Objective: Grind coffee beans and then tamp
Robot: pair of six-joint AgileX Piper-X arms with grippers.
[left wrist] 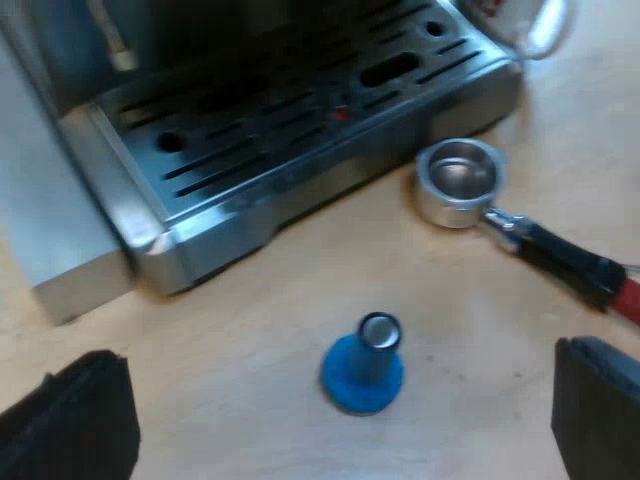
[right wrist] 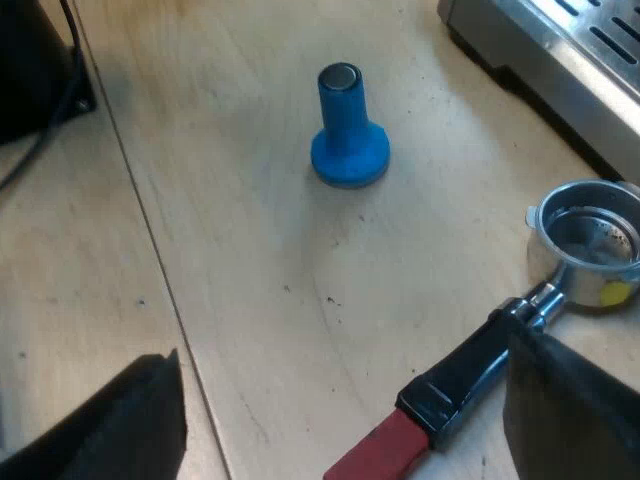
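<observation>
Blue plastic marks the tamper (left wrist: 362,365), which stands upright on the wooden table (left wrist: 250,300) before the coffee machine (left wrist: 280,130), base down so its top is easy to grab. Over it hangs the left gripper (left wrist: 347,348), fingers wide apart and holding nothing. Near the tamper the metal holder (left wrist: 458,180) lies loose, its basket seemingly empty, so grinding looks not yet begun. Over the holder's handle (right wrist: 470,375) hovers the right gripper (right wrist: 342,345), fingers also spread, probably to pick it up.

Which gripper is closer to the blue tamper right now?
Left. The left gripper hangs open near the blue tamper, which lines up between its fingers. The right gripper is farther off, open at the metal holder's handle.
</observation>
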